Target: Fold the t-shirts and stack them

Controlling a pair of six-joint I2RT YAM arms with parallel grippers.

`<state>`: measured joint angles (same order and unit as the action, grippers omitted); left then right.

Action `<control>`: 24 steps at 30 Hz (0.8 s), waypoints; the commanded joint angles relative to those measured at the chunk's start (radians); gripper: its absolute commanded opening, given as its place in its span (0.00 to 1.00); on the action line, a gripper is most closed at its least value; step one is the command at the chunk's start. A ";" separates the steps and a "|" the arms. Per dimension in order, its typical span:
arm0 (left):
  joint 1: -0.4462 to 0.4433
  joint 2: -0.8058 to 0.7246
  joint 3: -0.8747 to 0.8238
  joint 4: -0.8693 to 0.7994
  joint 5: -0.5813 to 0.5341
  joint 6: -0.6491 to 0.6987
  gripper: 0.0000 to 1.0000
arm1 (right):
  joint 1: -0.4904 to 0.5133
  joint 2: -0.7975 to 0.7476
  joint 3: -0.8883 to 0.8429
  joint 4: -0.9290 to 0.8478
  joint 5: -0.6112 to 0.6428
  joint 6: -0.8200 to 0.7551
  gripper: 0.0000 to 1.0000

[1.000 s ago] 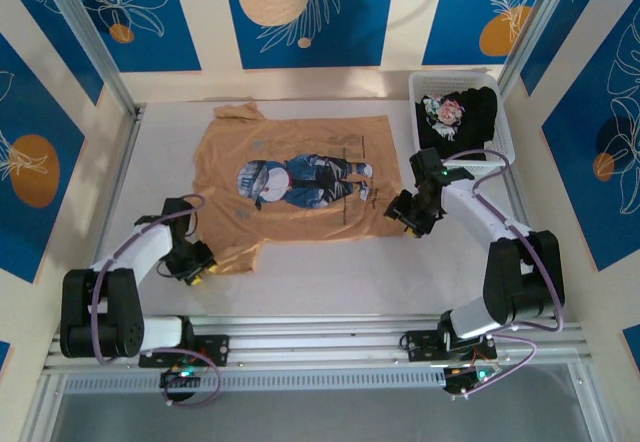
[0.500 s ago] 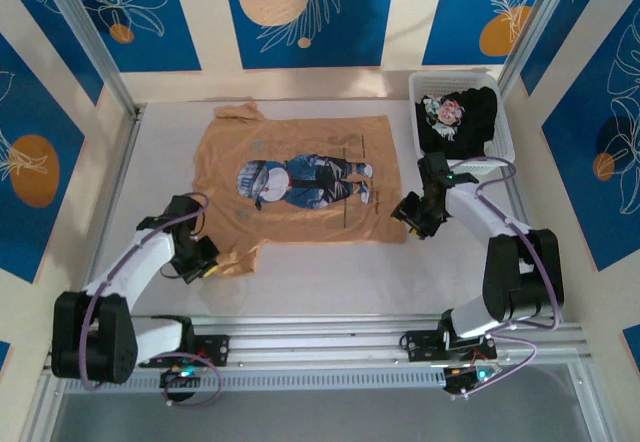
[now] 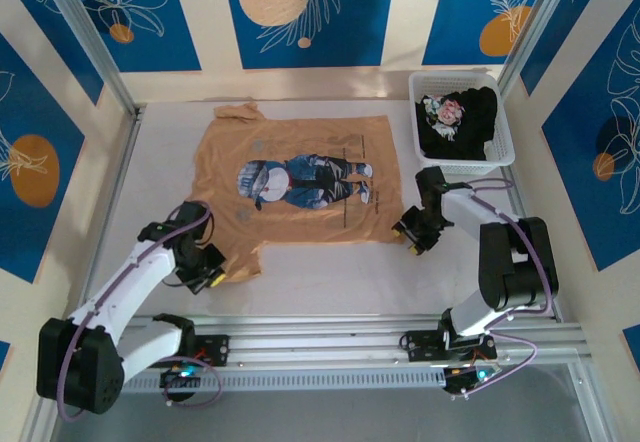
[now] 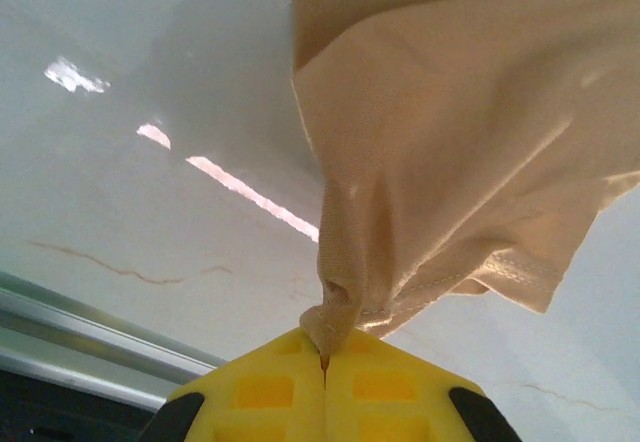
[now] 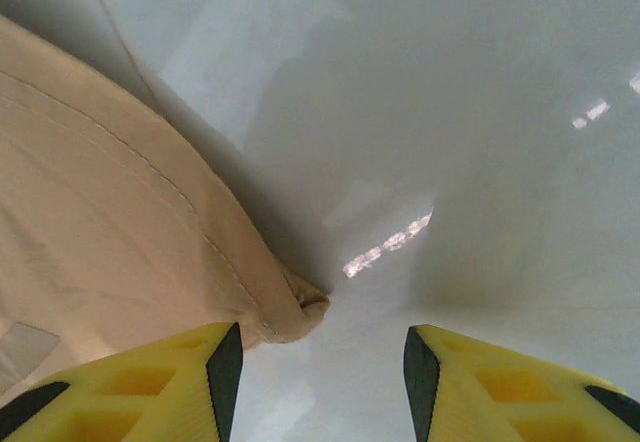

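The tan-orange t-shirt (image 3: 300, 217) lies spread flat on the white table, its cartoon figure print facing up. My left gripper (image 3: 207, 275) is at the shirt's near left corner. In the left wrist view the yellow jaws (image 4: 325, 357) are shut on a bunched tip of the tan cloth (image 4: 450, 112), which rises from them in folds. My right gripper (image 3: 408, 237) sits at the near right hem corner. It stands open (image 5: 320, 352), the curled hem corner (image 5: 290, 312) lying just inside its left finger, untouched by the right one. The black t-shirt (image 3: 462, 122) is crumpled in the basket.
The white mesh basket (image 3: 503, 140) stands at the back right, just beyond the right arm. A metal rail (image 3: 330, 327) runs along the near table edge. Frame posts (image 3: 85, 37) and blue patterned walls enclose the table.
The left gripper has shut on the shirt's near left corner and shifted slightly right and nearer, bunching the cloth. The right gripper has slid nearer, down to the hem corner.
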<state>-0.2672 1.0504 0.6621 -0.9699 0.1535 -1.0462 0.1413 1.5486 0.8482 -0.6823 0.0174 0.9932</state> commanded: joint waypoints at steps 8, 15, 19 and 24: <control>-0.105 -0.061 -0.041 -0.052 0.021 -0.117 0.00 | 0.029 0.065 0.005 0.037 -0.012 0.076 0.19; -0.166 -0.102 -0.032 -0.108 0.006 -0.140 0.00 | 0.030 0.002 0.033 -0.055 0.058 0.016 0.00; -0.208 -0.135 -0.031 -0.140 -0.006 -0.158 0.00 | 0.034 -0.074 -0.001 -0.132 0.061 -0.024 0.00; -0.325 -0.192 -0.014 -0.144 -0.043 -0.216 0.00 | 0.034 -0.224 -0.077 -0.239 0.073 -0.062 0.00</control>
<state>-0.5377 0.8867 0.6266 -1.0576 0.1448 -1.1995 0.1703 1.3979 0.8131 -0.7971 0.0696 0.9676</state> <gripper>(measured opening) 0.046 0.066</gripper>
